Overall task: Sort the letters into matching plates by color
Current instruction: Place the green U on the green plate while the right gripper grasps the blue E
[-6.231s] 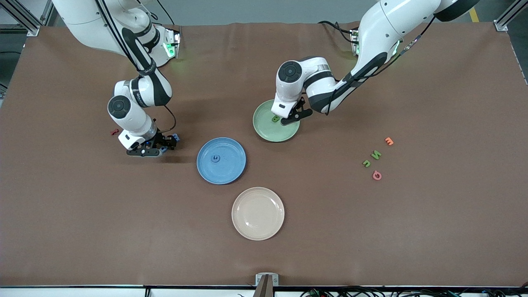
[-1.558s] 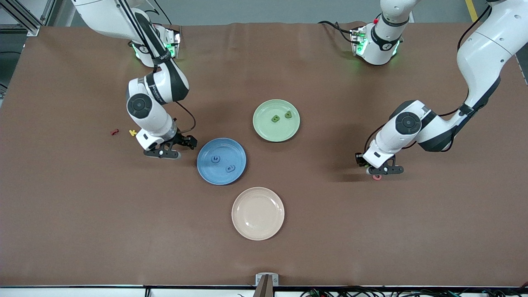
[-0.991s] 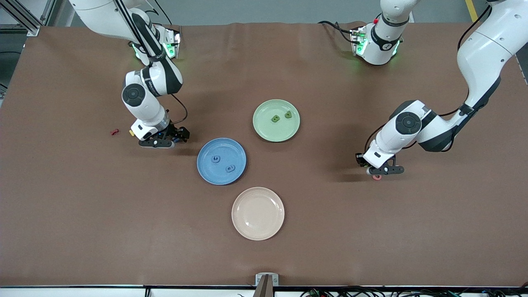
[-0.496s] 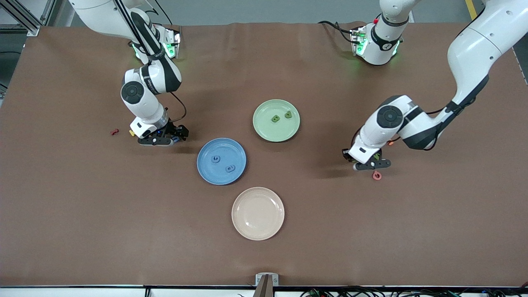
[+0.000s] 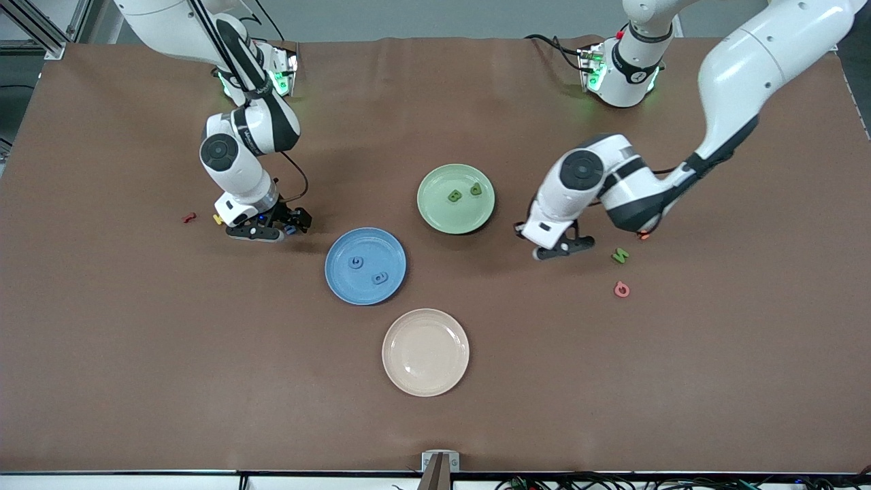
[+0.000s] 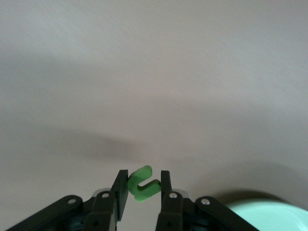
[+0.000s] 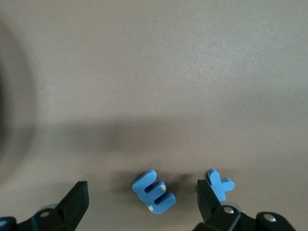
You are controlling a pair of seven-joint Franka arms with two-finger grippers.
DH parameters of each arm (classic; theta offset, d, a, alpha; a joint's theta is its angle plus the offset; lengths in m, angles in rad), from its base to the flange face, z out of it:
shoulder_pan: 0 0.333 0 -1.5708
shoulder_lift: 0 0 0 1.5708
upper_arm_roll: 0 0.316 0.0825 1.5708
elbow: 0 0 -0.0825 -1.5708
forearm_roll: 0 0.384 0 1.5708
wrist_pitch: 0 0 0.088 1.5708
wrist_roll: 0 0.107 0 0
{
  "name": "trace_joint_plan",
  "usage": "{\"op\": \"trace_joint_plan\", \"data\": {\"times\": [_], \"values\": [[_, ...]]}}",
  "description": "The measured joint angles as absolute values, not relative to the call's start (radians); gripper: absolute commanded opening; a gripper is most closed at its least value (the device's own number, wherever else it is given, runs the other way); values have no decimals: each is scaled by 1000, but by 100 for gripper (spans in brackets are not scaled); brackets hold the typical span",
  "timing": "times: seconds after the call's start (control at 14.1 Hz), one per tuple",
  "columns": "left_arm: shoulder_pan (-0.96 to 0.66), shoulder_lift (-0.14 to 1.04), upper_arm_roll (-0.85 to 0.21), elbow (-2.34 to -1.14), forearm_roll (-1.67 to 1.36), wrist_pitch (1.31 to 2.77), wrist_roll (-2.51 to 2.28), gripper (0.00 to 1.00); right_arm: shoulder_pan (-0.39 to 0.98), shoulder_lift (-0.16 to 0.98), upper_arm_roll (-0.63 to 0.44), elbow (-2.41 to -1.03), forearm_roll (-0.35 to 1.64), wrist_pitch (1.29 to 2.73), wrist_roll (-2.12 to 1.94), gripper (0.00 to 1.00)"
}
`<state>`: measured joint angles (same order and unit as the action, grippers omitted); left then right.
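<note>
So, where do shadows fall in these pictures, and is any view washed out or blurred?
Front view: evenly lit, soft shadows under both arms and beside the green plate. Left wrist view: pale and washed out; a broad dim shadow lies on the table above the left claw, which pinches a green letter. Right wrist view: a dark shadow band crosses above the two blue letters, one between the open right claw's fingers, the other at the right-hand finger; focus is sharp.

On the brown tabletop (image 5: 136, 354) the blue plate (image 5: 347, 286) holds two blue letters (image 5: 367, 270); the pale green plate (image 5: 442, 218), farther from the camera, holds two green letters (image 5: 465, 192). An empty beige plate (image 5: 425, 352) lies nearest. The right gripper (image 5: 262, 231) is low near a yellow letter (image 5: 217, 219) and a red letter (image 5: 189, 218). The left gripper (image 5: 561, 250) hangs between the green plate and a green letter W (image 5: 620, 256), with a pink letter (image 5: 621, 290) nearby.
</note>
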<state>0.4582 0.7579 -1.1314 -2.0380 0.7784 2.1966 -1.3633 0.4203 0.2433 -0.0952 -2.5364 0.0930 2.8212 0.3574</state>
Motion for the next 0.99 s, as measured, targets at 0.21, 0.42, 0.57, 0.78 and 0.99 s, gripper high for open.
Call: {"op": "trace_joint_plan", "data": {"times": [0.21, 0.42, 0.57, 0.78, 0.99], "values": [[337, 758, -1132, -1996, 739, 2174, -1491, 21, 421, 243, -93, -2540, 93, 2836, 361, 96], [242, 758, -1132, -1958, 734, 2130, -1601, 21, 425, 244, -90, -2547, 93, 2838, 362, 90], [190, 758, -1131, -1942, 733, 2123, -1664, 21, 426, 244, -89, -2550, 93, 2839, 362, 88], [123, 758, -1128, -1932, 731, 2120, -1750, 21, 428, 245, -88, -2551, 93, 2839, 362, 87], [38, 759, -1089, -1928, 711, 2120, -1795, 21, 428, 252, -88, -2552, 93, 2839, 362, 87]]}}
